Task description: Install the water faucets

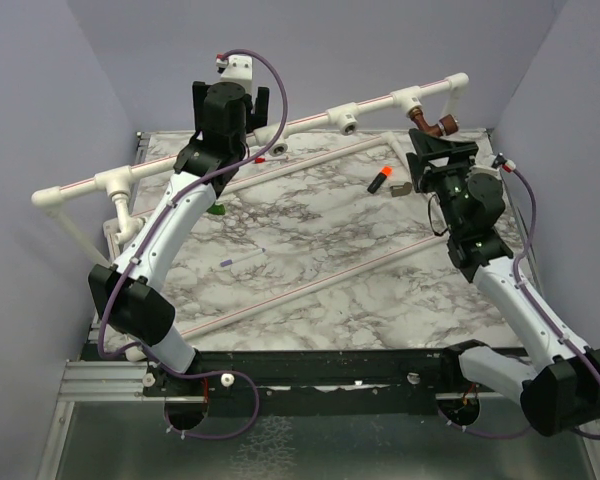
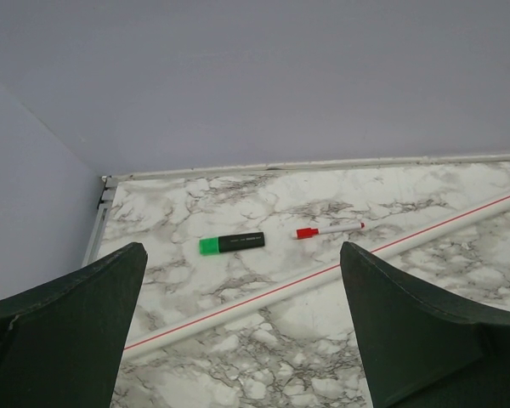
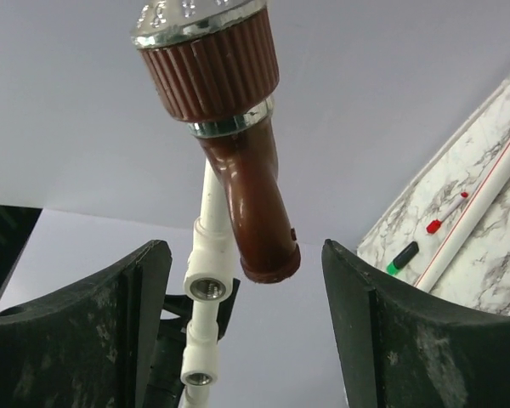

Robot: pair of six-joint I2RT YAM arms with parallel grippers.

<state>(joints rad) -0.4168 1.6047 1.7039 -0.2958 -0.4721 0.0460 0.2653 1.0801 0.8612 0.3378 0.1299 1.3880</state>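
Observation:
The dark reddish-brown faucet (image 1: 442,125) hangs spout-down from the right tee of the white pipe frame (image 1: 310,122). In the right wrist view the faucet (image 3: 242,204) hangs between my open fingers without touching them. My right gripper (image 3: 242,251) is open around its spout, and it sits just below the faucet in the top view (image 1: 438,143). My left gripper (image 1: 230,92) is open and empty, raised near the pipe's middle stretch; the left wrist view (image 2: 242,251) shows only table between its fingers. Two empty threaded tees (image 3: 208,287) show along the pipe. The green and white faucets are out of view.
A small orange-and-black cylinder (image 1: 380,180) and a grey-brown bent piece (image 1: 402,188) lie on the marble table (image 1: 320,260). A green-capped black marker (image 2: 230,243), a red-capped pen (image 2: 327,229) and the frame's red-striped base pipes (image 2: 323,276) also lie there. Purple walls stand close around.

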